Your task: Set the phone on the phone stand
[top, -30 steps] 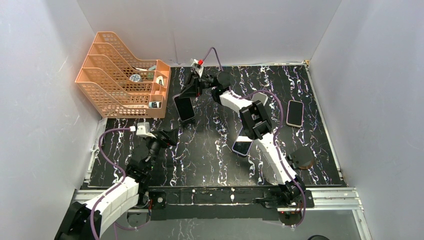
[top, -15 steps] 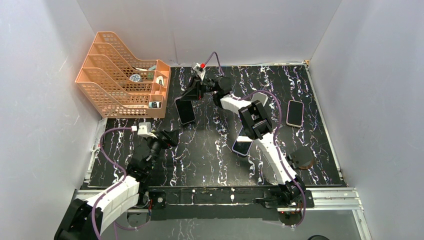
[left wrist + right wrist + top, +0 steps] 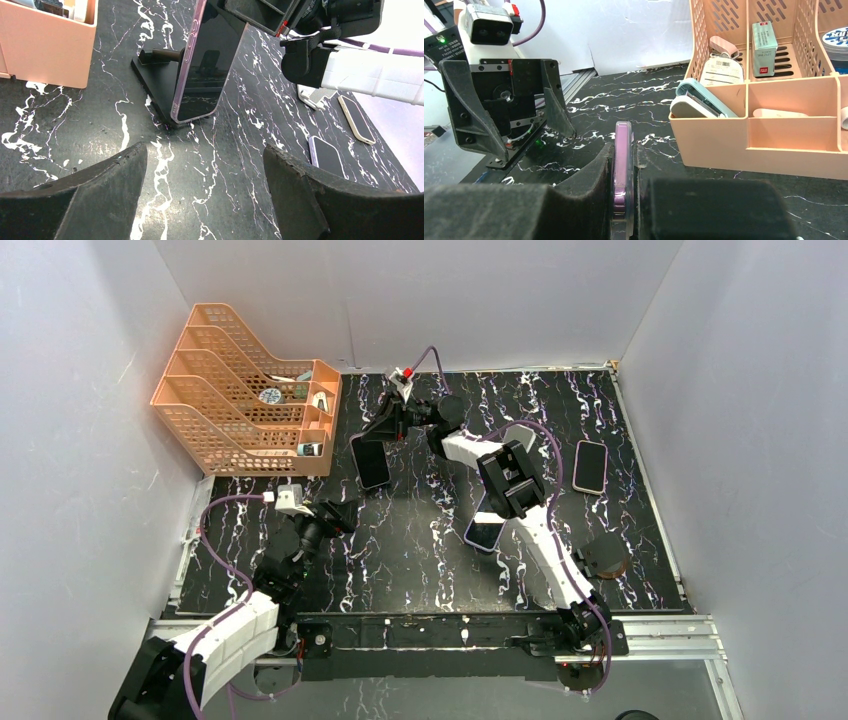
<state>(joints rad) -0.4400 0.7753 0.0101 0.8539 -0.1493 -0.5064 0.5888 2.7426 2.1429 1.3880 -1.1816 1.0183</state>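
**Top view:** the phone [image 3: 371,462] is clamped at its upper end by the right gripper [image 3: 378,432]. It is held at the far left-centre of the worktop [image 3: 430,560], just right of the orange organiser [image 3: 240,400], and is tilted, not flat. The left gripper [image 3: 338,516] hangs near-left, well apart from the phone, spread and empty. One spare phone [image 3: 589,466] lies flat at right and a second spare phone [image 3: 484,532] lies under the right arm. Neither is involved.

**Left wrist view:** the phone stand [image 3: 156,82] is seen behind the phone as a black base plate with a rear post. The phone's lower edge is at the near edge of the base. Whether it is seated on the base or just above it cannot be told. Nothing lies between the left jaws.

**Right wrist view:** the phone is seen edge-on, its purple case pinched squarely between the pads [image 3: 591,182]. The stand is hidden below the gripper.

**Step in hand (judged):** seating the phone on the stand, with the task near its end.
- The lower edge should be eased down onto the base.
- The back should then be laid against the post.
- Release should wait until the weight is carried by the stand.
- The jaws should be opened slowly and only a little.
- The gripper should be withdrawn upward along the phone's own plane, so nothing is dragged.

**Risks:** the stand looks light, so a sideways push could shift or tip it. If let go too early, the phone could slide off the near edge.
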